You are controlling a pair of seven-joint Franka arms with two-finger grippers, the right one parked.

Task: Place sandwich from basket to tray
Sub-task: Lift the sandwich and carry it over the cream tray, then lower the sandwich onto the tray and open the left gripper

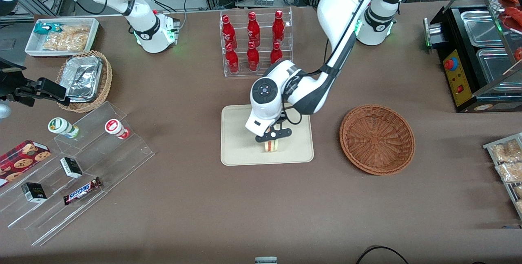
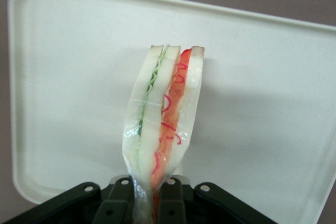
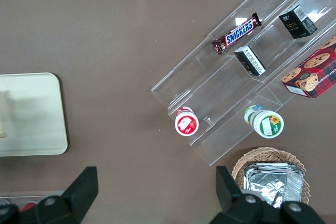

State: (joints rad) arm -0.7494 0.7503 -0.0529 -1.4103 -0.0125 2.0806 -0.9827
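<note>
Over the tray (image 1: 240, 133), near the middle of the counter (image 1: 195, 215), the left arm's pincer (image 1: 272, 136) hangs pointing downward, clamped on the sandwich (image 1: 270, 146). Front view: the sandwich sits at or just above the tray surface, in the part of the tray nearer the front camera; whether it touches the tray cannot be told. Left wrist view: the two fingers (image 2: 118, 203) pinch the wrapped end of the sandwich (image 2: 164, 119), whose cut edge shows pale bread with a green layer and a red layer, and the cream tray (image 2: 273, 98) fills the background beneath it. Beside the tray, toward the working arm's end of the counter, lies the reddish-brown basket (image 1: 377, 138), well apart from the sandwich and with nothing in it. Farther from the front camera than the tray stands a clear rack of red bottles (image 1: 255, 41). Toward the parked arm's end of the counter, a clear stepped display (image 1: 73, 174) carries a Snickers bar (image 1: 82, 190), and a lighter wicker basket holds foil containers (image 1: 83, 78).
</note>
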